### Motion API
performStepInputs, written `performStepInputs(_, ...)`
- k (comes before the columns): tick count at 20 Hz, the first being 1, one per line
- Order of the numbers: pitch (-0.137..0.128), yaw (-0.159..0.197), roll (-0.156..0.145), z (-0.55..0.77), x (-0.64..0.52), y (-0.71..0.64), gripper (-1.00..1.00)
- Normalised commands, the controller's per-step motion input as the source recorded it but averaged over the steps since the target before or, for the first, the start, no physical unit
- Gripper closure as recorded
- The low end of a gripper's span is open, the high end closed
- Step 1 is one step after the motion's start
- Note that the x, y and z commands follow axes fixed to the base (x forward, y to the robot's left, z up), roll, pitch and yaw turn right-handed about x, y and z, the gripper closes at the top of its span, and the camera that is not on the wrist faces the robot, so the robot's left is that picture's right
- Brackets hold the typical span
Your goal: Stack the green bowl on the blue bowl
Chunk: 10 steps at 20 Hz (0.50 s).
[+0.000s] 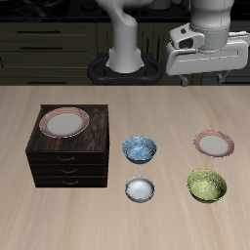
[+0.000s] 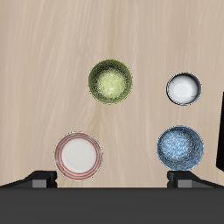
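I'm up high over the desk (image 1: 117, 210), my gripper (image 2: 112, 178) hanging well above everything and holding nothing. From my own camera only the two dark fingertips (image 2: 41, 178) show, set far apart, so the jaws are spread wide with bare wood grain between them.

Looking down, the green bowl (image 2: 110, 80) sits upright on the wood, mottled olive outside, yellowish-green inside, nothing in it. In the outside view it (image 1: 206, 185) rests close to the desk's front edge, apart from every other dish.

The blue bowl (image 2: 180, 147) is also upright and empty, speckled blue and white inside with a blue rim. From outside, it (image 1: 139, 148) stands a little farther back than the green one, just beside the dark wooden cabinet (image 1: 70, 156) with its stacked drawers.

Between the blue bowl and the front edge is a small white-grey bowl (image 1: 140, 188), near the blue one but not touching it; my camera shows it (image 2: 184, 87) too.

A pink-rimmed plate (image 1: 213, 144) lies flat behind the green bowl, close to it with a gap; I see it (image 2: 78, 154) near one fingertip. A second pink-rimmed plate (image 1: 64, 121) lies on top of the cabinet.

All four dishes on the wood are separate, none stacked.
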Motion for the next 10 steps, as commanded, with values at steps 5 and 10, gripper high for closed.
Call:
performStepInputs(5,0.011,0.001,-0.009,0.04,0.32,0.26,-1.00)
performStepInputs(10,-0.018,-0.004,-0.047,0.10,0.32,0.20,-1.00)
